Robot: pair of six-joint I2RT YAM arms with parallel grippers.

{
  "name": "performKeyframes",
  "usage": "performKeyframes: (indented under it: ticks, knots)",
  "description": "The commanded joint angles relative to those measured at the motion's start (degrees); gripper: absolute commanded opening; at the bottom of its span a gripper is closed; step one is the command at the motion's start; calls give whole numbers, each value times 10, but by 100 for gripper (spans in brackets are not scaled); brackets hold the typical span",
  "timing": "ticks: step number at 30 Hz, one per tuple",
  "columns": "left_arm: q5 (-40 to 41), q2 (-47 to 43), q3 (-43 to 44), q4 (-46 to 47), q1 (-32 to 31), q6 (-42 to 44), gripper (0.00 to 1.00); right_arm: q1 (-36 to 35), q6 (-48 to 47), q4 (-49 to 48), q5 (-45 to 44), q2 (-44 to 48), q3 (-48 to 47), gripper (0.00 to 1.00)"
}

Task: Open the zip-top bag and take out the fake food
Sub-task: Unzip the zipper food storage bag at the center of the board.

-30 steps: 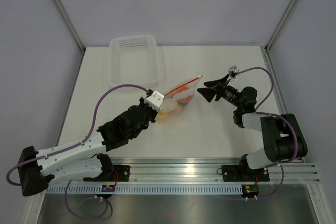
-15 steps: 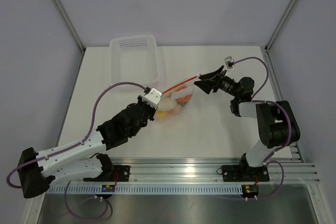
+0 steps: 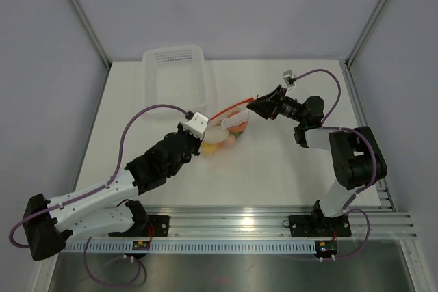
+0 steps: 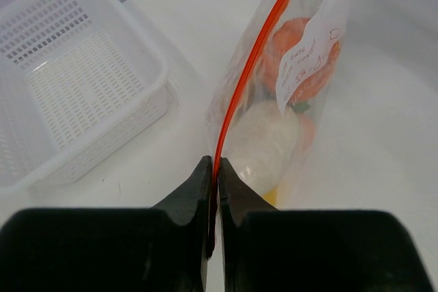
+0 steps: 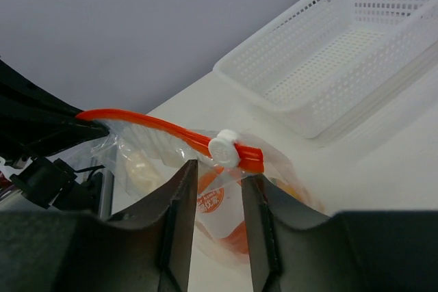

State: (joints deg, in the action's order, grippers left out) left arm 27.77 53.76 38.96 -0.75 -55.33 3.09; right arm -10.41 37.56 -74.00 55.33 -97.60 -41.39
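The zip-top bag (image 3: 231, 126) is held up off the table by its red-orange zipper strip (image 4: 254, 56). My left gripper (image 4: 214, 163) is shut on the strip's near end. Fake food shows through the film: a white piece (image 4: 265, 143) and orange balls (image 4: 295, 37). At the strip's other end sits a white slider (image 5: 224, 148). My right gripper (image 5: 219, 170) is open, its two fingers standing either side of the bag film just under the slider, with a gap still showing. In the top view the right gripper (image 3: 255, 104) meets the bag's right end and the left gripper (image 3: 207, 121) its left end.
A white perforated basket (image 3: 174, 81) stands at the back left of the table, close behind the bag; it also shows as the basket (image 4: 75, 100) and the basket (image 5: 342, 46). Frame posts rise at both back corners.
My right gripper has moved left to the bag's slider end and its jaws have narrowed. The left gripper has kept its hold and drawn the bag slightly back.
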Motion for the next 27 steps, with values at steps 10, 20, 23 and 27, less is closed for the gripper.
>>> performKeyframes:
  ticks: [10,20,23,27]
  knots:
    - [0,15,17,-11,35,-28,6,-27,-22,-126,10,34,17,3]
    - [-36,-43,5,4,39,-48,69,-152,-299,243,-145,221,45,1]
    - [-110,-75,13,-2,38,-38,79,-152,-282,243,-138,266,61,1]
    - [-153,-102,18,4,39,-34,83,-159,-295,277,-153,300,76,0]
